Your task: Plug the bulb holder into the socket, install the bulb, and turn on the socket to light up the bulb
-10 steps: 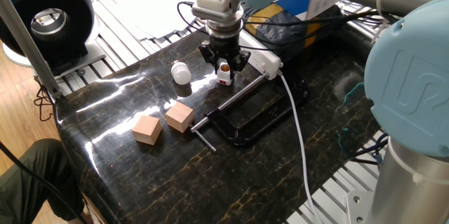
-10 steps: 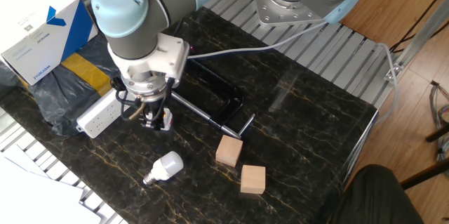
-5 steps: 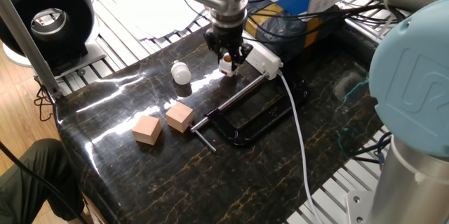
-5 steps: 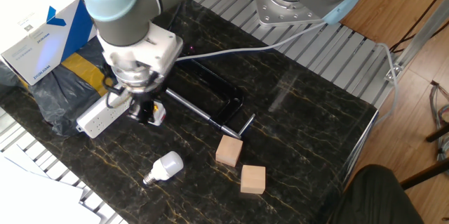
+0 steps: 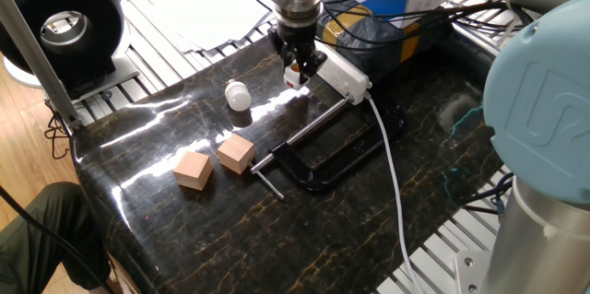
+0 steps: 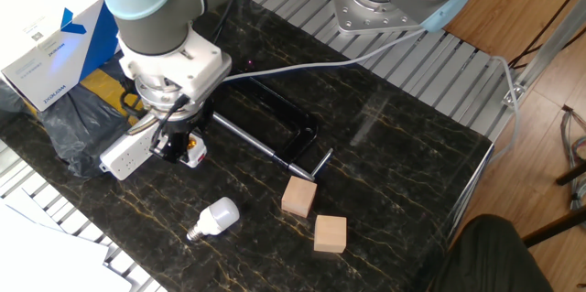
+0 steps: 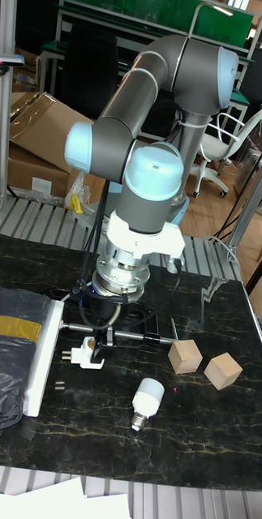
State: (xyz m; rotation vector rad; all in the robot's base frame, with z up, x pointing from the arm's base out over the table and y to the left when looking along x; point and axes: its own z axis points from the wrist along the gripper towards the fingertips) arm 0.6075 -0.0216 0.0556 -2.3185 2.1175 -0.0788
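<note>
The bulb holder (image 7: 85,355), a small white cube with a red mark, hangs just above the table with its prongs pointing at the socket (image 7: 42,357). My gripper (image 5: 294,71) is shut on the bulb holder (image 5: 293,77), right beside the near end of the socket (image 5: 343,75). In the other fixed view the gripper (image 6: 181,144) and bulb holder (image 6: 193,151) sit against the long side of the socket (image 6: 126,152). The bulb (image 5: 239,97) lies on its side on the table, apart from the gripper; the bulb (image 6: 214,218) points its screw base left.
Two tan wooden cubes (image 5: 193,170) (image 5: 236,154) sit in front of the bulb. A black clamp (image 5: 324,158) lies beside the socket, its white cable (image 5: 391,170) running over it. A black bag (image 6: 73,113) and cardboard box (image 6: 50,31) stand behind the socket.
The gripper has carried the bulb holder off the table toward the socket and turned it. The bulb, cubes and clamp have not moved.
</note>
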